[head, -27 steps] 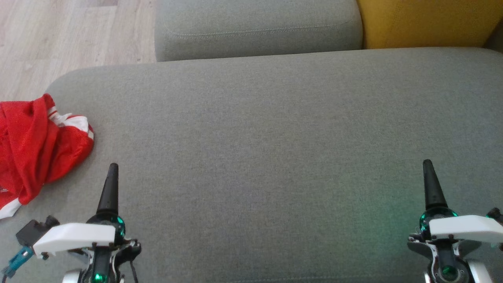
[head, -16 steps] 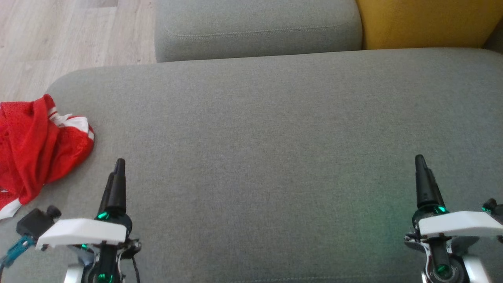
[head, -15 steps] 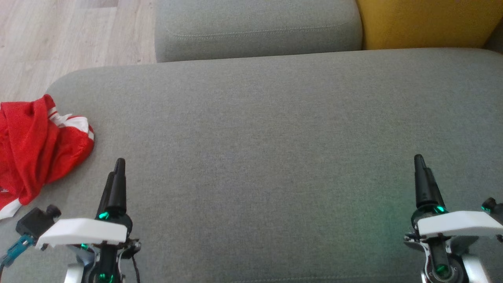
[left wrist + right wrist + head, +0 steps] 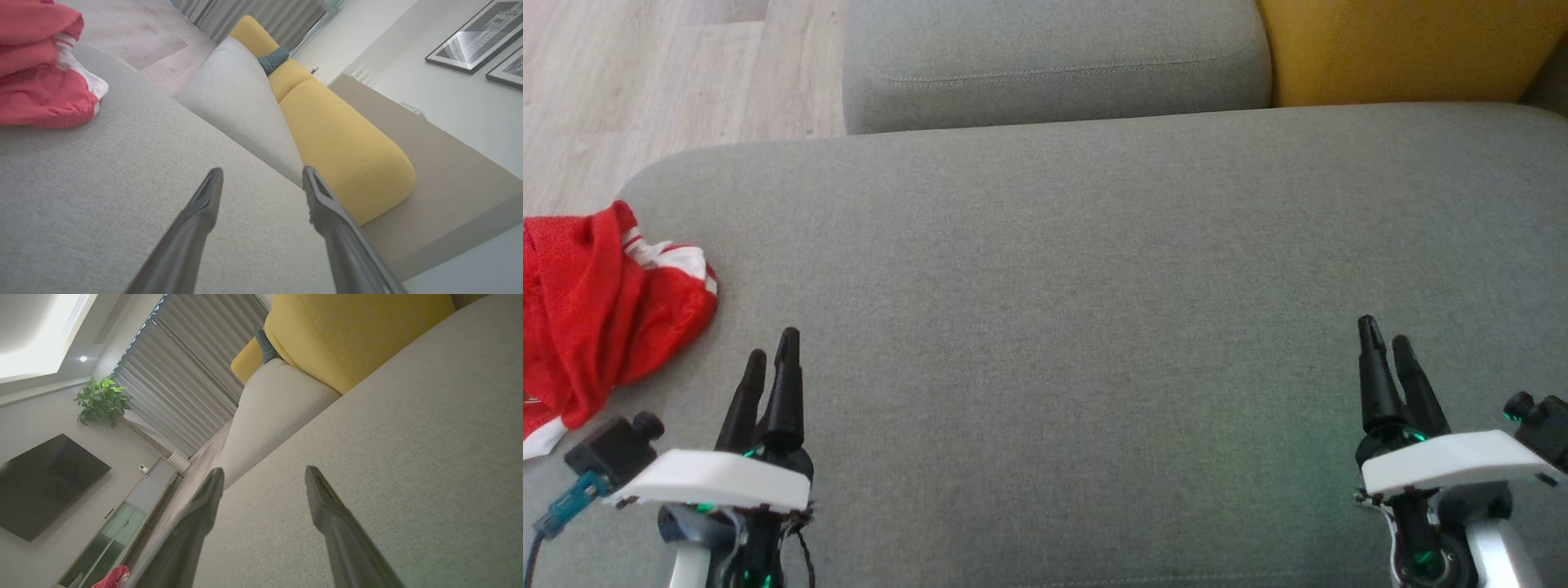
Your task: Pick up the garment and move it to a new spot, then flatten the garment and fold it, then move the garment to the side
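A crumpled red garment (image 4: pixel 596 310) with white trim lies at the left end of the grey sofa seat (image 4: pixel 1078 286), partly over its edge. My left gripper (image 4: pixel 772 347) hovers open just right of and nearer than the garment, apart from it. In the left wrist view the garment (image 4: pixel 41 77) is at the upper left, beyond the open left gripper (image 4: pixel 263 179). My right gripper (image 4: pixel 1387 335) stands open over the far right of the seat, holding nothing. The right wrist view has its fingers spread (image 4: pixel 264 475) and a bit of the garment (image 4: pixel 114 577) at the bottom.
A grey cushion (image 4: pixel 1054 57) and a yellow cushion (image 4: pixel 1405 45) back the seat. Wooden floor (image 4: pixel 645 73) lies beyond the seat's left end. The wide middle of the seat is bare fabric.
Both grippers have rotated, so each now shows two separate fingers instead of one. The left one shifted slightly right, the right one slightly left. The garment has not moved.
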